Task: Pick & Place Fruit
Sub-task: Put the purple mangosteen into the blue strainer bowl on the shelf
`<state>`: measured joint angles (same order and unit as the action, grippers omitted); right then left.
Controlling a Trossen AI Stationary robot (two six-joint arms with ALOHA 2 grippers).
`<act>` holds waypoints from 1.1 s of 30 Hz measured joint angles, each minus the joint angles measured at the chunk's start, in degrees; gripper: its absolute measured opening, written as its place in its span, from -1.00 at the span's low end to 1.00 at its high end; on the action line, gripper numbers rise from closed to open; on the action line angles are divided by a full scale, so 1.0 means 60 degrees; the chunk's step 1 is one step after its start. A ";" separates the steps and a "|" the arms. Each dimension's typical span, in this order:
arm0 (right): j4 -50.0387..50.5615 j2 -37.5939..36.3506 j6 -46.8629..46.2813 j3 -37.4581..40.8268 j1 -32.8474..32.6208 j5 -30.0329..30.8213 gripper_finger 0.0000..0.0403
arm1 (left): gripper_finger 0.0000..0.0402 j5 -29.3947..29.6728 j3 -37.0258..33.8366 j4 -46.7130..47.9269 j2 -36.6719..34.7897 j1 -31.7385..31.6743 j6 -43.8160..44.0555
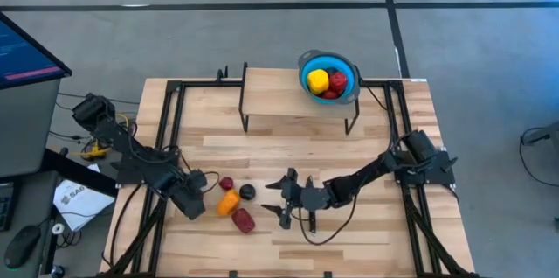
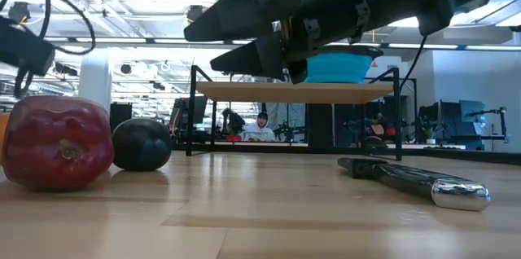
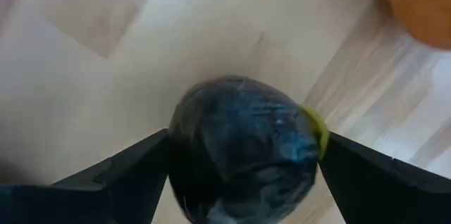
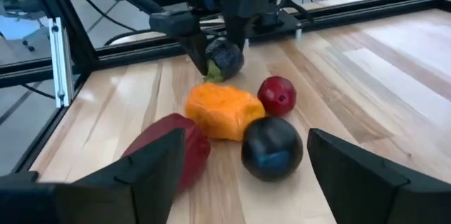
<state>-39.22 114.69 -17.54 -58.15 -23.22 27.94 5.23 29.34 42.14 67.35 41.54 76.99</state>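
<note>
A dark purple fruit with a green tip [image 3: 239, 146] sits at the table's left, and my left gripper [image 1: 199, 192] points down over it, open, one finger on each side. Just to its right lie a small red fruit [image 4: 277, 95], an orange fruit [image 4: 224, 111], a round dark fruit [image 4: 273, 148] and a bigger red fruit [image 4: 176, 150]. My right gripper [image 1: 281, 199] is open and nearly level at the table's middle. It faces this cluster with nothing between its fingers. The blue bowl [image 1: 349, 94] holds yellow and red fruit. My left gripper comes from above, and its two fingers [image 3: 134, 171] stand close against opposite sides of the dark purple fruit [image 4: 224, 60]. I cannot tell whether they touch it. The fruit looks to be at table level.
The bowl stands on a low wooden shelf [image 1: 279, 99] at the table's far side. A black-handled knife [image 2: 415, 182] lies on the table near my right gripper. Black frame rails [image 1: 170, 112] run along the left and right edges. Bare wood lies in front of the shelf.
</note>
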 joint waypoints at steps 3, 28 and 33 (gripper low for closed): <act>0.0000 0.0000 0.0000 0.0000 0.0000 0.0000 0.44 | 0.67 -0.0138 -0.0308 -0.0768 -0.0004 0.0000 -0.0009; 0.0263 -0.0051 0.5624 -0.0954 -0.0353 -0.0557 0.46 | 0.39 -0.0817 -0.0484 -0.5971 -0.0733 -0.3156 -0.1792; 0.0352 -0.0014 0.5318 -0.0954 0.0017 -0.0461 0.62 | 0.40 -0.1012 -0.0480 -0.6190 -0.1627 -0.3905 -0.2584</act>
<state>-37.11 114.61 14.37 -63.88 -23.12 25.18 -0.84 26.46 5.00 57.59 18.11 61.48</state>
